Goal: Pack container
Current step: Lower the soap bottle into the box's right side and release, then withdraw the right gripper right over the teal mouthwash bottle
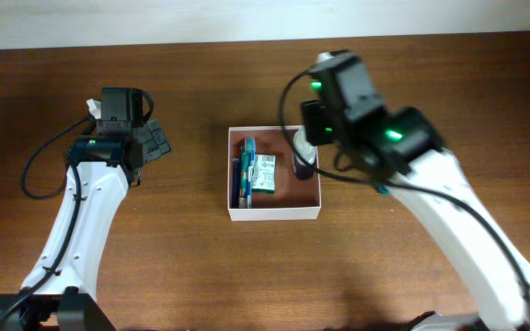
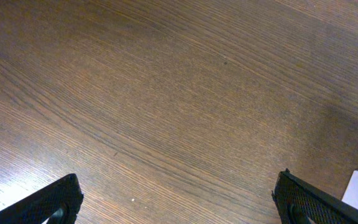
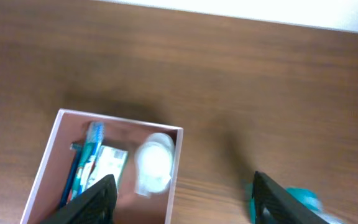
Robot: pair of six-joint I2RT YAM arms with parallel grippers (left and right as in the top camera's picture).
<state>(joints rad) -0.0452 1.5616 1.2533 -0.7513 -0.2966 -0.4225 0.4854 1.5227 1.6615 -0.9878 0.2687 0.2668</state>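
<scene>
Left gripper [image 2: 179, 208]: wide, empty, with table [image 2: 166, 93] below.
Right gripper [image 3: 182, 196]: part open, empty, above the container's edge.
Container [image 1: 274, 214]: under right gripper, well apart from left.
Bottle [image 3: 153, 163]: inside, near right gripper.

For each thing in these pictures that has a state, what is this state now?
Container: open, no lid, partly filled.
White-capped bottle: inside the container, by its right wall; upright or lying, cannot tell.
Green-white packet: lying flat inside.
Blue items: lying inside, along the left wall.
Left gripper: fingers open, empty, over the table.
Right gripper: fingers part open, empty, above the container's right wall.
</scene>
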